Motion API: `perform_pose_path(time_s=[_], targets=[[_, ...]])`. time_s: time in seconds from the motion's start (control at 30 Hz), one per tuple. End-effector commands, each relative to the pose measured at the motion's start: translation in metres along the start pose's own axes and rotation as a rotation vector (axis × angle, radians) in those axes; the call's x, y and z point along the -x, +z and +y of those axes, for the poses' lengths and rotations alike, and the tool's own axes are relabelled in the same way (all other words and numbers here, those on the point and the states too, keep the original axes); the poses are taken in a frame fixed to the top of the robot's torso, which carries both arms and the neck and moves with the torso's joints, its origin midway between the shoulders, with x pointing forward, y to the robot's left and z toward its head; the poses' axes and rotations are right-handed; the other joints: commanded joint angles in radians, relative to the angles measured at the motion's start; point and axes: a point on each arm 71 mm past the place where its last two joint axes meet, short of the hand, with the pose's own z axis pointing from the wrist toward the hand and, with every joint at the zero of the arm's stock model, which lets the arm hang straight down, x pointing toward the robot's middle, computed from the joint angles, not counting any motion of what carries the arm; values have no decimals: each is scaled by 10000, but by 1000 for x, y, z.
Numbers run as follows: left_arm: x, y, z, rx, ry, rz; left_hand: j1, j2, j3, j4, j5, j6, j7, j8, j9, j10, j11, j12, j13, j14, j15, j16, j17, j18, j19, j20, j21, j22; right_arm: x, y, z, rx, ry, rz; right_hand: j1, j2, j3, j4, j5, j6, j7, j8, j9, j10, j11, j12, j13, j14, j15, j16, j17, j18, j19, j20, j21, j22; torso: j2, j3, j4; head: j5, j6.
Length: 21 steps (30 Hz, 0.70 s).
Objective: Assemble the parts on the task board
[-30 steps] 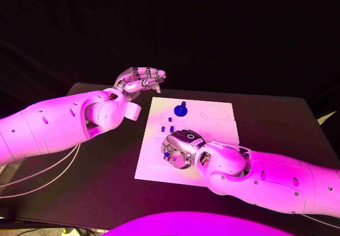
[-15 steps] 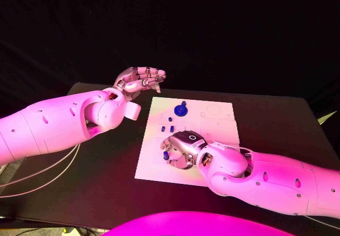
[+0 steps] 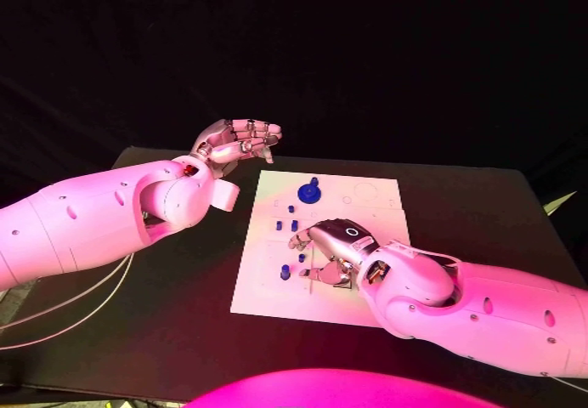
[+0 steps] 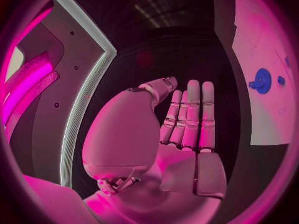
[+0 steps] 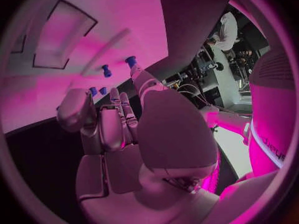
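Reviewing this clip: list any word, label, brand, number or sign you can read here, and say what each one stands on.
No text can be read for certain.
Robot's white arm, right wrist view: dark lettering runs along it, too blurred and bent to read.
Back of the right hand, head view: a dark round mark, a sign and not letters.
Task board: thin drawn outlines of shapes, no words or numbers legible.

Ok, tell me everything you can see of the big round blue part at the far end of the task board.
The big round blue part is a flat disc with a short stem rising from it, by far the largest blue piece, plastic by its look. It sits on the white task board near its far left corner. Nothing touches it: the left hand hangs beyond the board's corner, and the right hand is over the board's middle. The left wrist view shows it too.
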Motion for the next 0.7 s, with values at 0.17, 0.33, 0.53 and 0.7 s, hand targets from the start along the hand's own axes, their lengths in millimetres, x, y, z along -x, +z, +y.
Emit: perform_pose_path(time_s=[0.17,0.33,0.53,0.7], targets=[[-1,-1,-1,-73,-100,141,-96,-27,-39,-8,-6,-15,57,47,-14,-12,-28,54,-14,-104,2,70,-13,127,-78,-3,-68,-12,43,-22,-33,-921,2108,-1163,-231,-33,51,463,32,268,251,122,-16,1196,-171,791,128,111,-56,16,55,83,185,-46,468,333,-21,-7,-23,-316,125],[0,-2,-1,-73,-100,141,-103,-28,-43,-3,-7,-16,57,49,-16,-10,-28,57,-15,-105,3,71,-13,126,-78,-2,-71,-13,68,-45,-71,-2406,3248,-987,-485,-84,-132,874,67,497,154,462,66,2973,-423,1579,605,432,-234,687,1370,-198,552,-173,2276,1124,-54,-17,-58,-680,211],[0,-4,0,-49,-102,146,-103,-28,-43,-3,-7,-16,57,49,-16,-10,-28,57,-15,-105,3,71,-13,126,-78,-2,-71,-13,76,-75,-106,-3949,3918,-382,-536,35,-941,1554,188,232,-284,1969,982,3459,-816,6512,6253,531,-691,1042,1955,-432,747,-515,3658,1820,-84,8,-92,-948,255],[-1,-5,1,-31,-125,184,-103,-28,-43,-3,-7,-16,57,49,-16,-10,-28,57,-15,-105,3,71,-13,126,-78,-2,-71,-13,73,-92,-118,-4684,3794,74,-1117,329,-1608,1538,113,82,-351,3028,1805,5612,-911,12015,13038,801,-601,1668,3515,-596,928,-561,4702,2227,-84,20,-98,-1048,205]])
